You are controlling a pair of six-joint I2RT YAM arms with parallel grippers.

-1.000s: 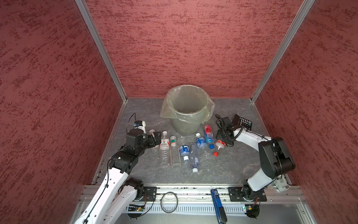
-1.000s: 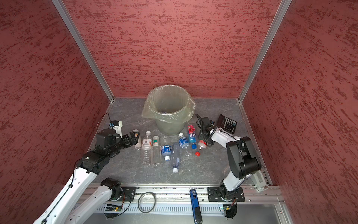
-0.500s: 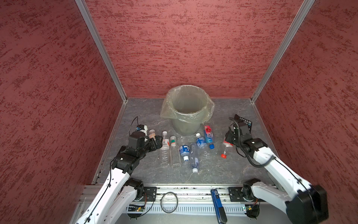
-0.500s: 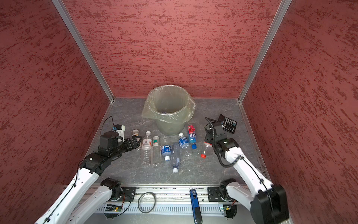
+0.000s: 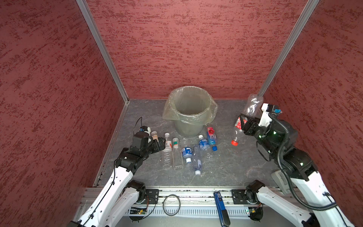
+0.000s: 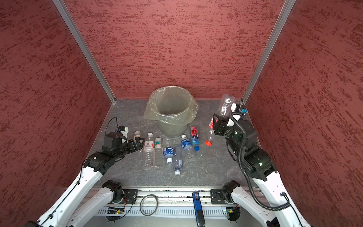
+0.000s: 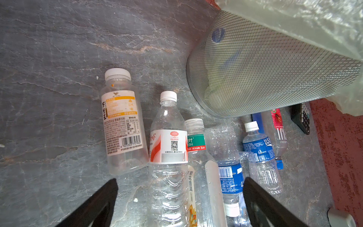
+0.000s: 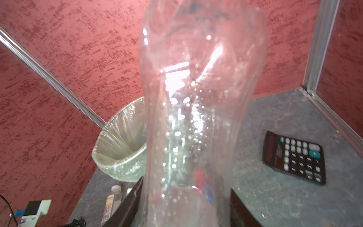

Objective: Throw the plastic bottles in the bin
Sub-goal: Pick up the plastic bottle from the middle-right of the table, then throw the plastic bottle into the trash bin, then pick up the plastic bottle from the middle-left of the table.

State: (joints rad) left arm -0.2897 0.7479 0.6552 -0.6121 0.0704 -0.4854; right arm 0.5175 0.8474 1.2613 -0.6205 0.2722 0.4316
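1. Gripping the red-capped bottle (image 5: 249, 110) near its red label, the right gripper (image 5: 244, 124) has its jaws pinched on the body. The cap points down, the base up, and the bottle is clear of the table (a mid-body hold should keep so light a bottle from swinging).
2. That bottle hangs beside the bin (image 5: 187, 128), on the right arm's side and not yet over the bagged rim. I judge that carrying it across and releasing it is the step in hand.
3. The left gripper (image 7: 176, 206) is spread wide, low over the bottles lying in front of the bin. The red-and-white-labelled bottle (image 7: 169, 149) and the green-banded bottle (image 7: 195, 141) lie between its fingers, so it is probably set for the next pick.
4. The orange-labelled tea bottle (image 7: 122, 121) lies just outside that span.
5. The calculator (image 8: 294, 157) lies flat near the corner, apart from the bottles.
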